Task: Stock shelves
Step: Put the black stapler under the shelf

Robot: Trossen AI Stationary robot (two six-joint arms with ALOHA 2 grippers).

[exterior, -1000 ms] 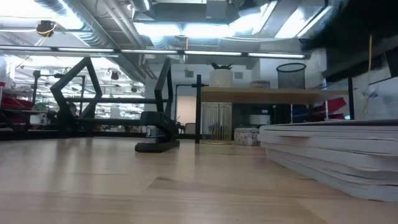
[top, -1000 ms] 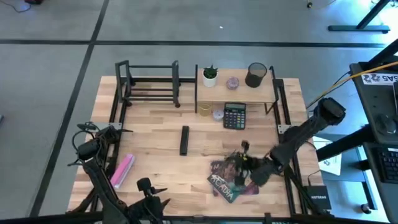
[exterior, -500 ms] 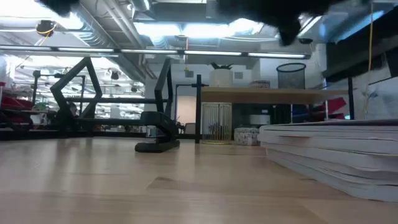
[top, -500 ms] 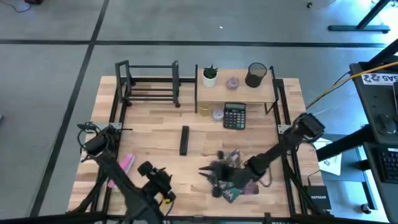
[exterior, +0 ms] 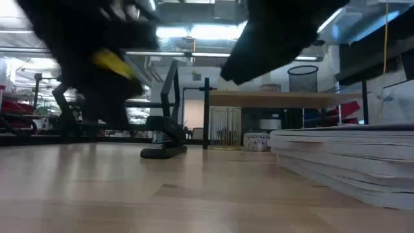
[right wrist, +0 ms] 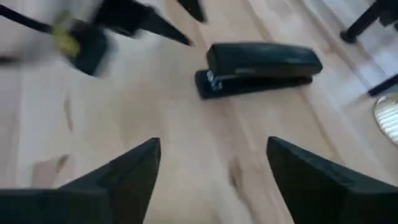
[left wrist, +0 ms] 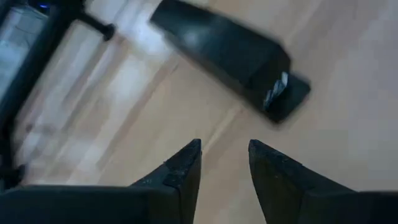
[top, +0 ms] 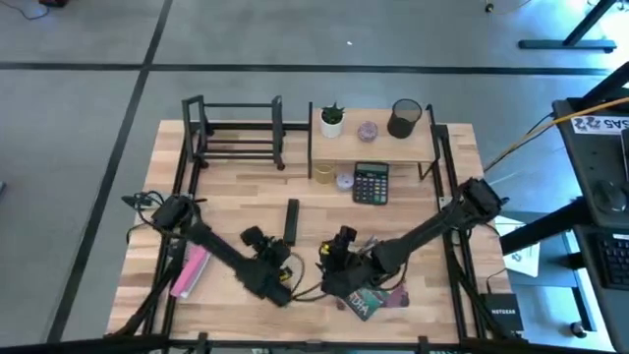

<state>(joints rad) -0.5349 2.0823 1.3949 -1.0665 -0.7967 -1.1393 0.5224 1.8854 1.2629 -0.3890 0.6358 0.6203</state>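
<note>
My left gripper [top: 257,239] swings in from the table's 7 o'clock corner toward centre, ending near the stapler [top: 291,220], fingers slightly parted. My right gripper [top: 344,239] slides off the magazines [top: 369,295] toward 9 o'clock, fingers wide, facing that stapler.

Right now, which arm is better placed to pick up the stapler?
Probably the left. Both grippers are open, empty and aimed at the stapler, but the left gripper hovers right beside its near end, while the right gripper sits a little farther off, over bare table left of the magazines.
</note>
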